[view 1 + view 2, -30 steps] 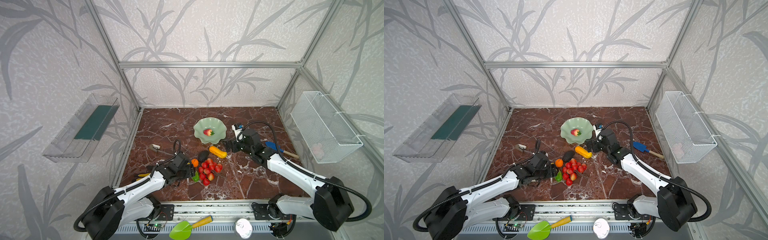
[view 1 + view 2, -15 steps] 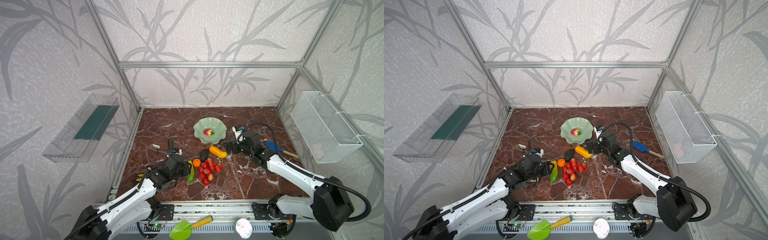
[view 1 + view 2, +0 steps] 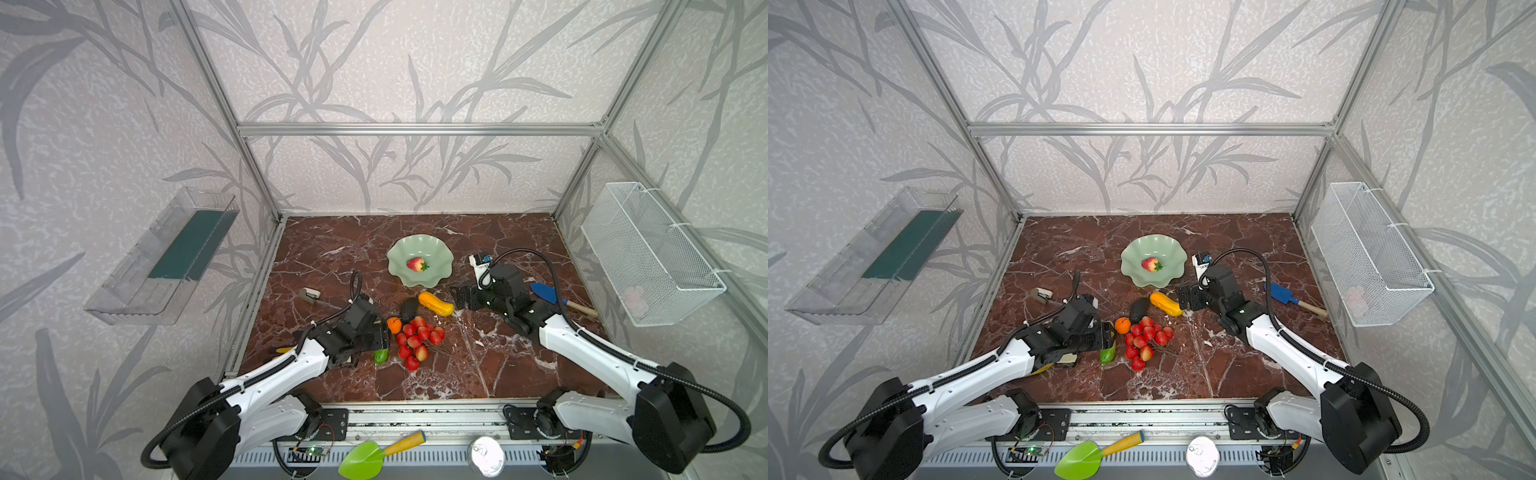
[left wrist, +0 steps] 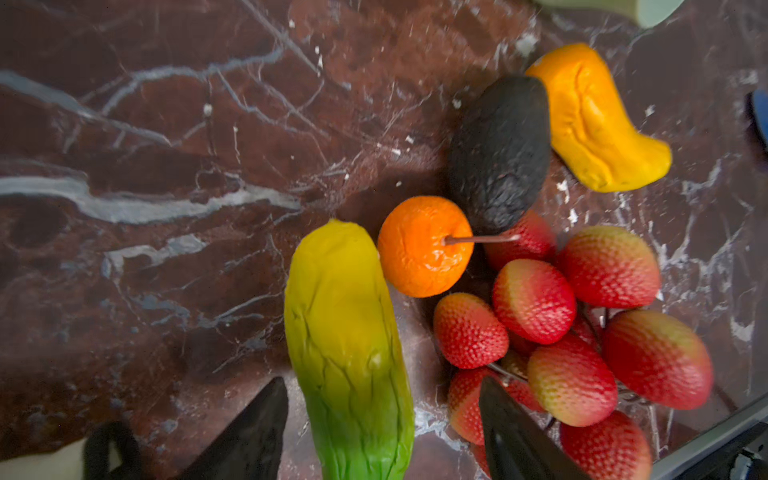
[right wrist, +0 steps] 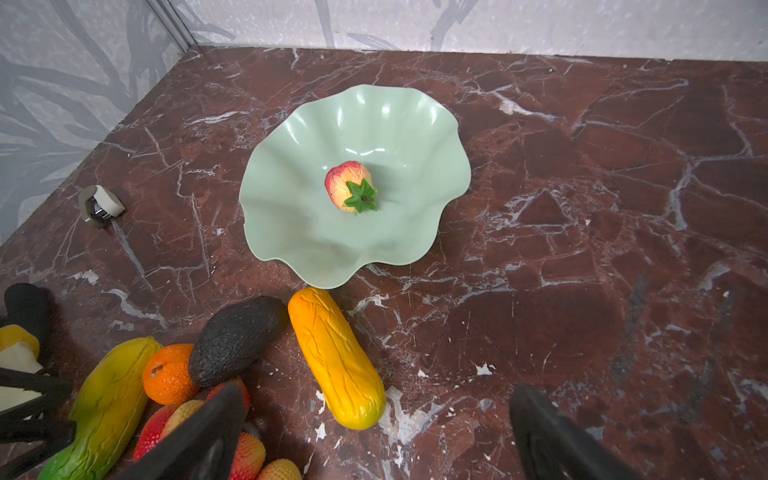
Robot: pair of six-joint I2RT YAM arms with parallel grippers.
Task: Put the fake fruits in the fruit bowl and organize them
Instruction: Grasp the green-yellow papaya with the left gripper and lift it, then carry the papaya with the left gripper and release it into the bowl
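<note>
Fruit bowl (image 5: 291, 232) ahead of right gripper (image 3: 462, 297) holds one strawberry (image 5: 349, 187). Right gripper spread, empty. Left gripper (image 4: 380, 384) parted, loosely straddling yellow-green fruit (image 4: 340, 316).

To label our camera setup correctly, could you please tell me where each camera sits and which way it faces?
Top views: high above the front edge, looking down and inward over the table; both arms, the left claw and the right claw show.
Left wrist: on the left arm, looking down between its open fingers at the yellow-green fruit and berries.
Right wrist: on the right arm, facing the fruit bowl; its open fingers show.
Shared: both wrist views catch the avocado and the orange-yellow fruit.
</note>
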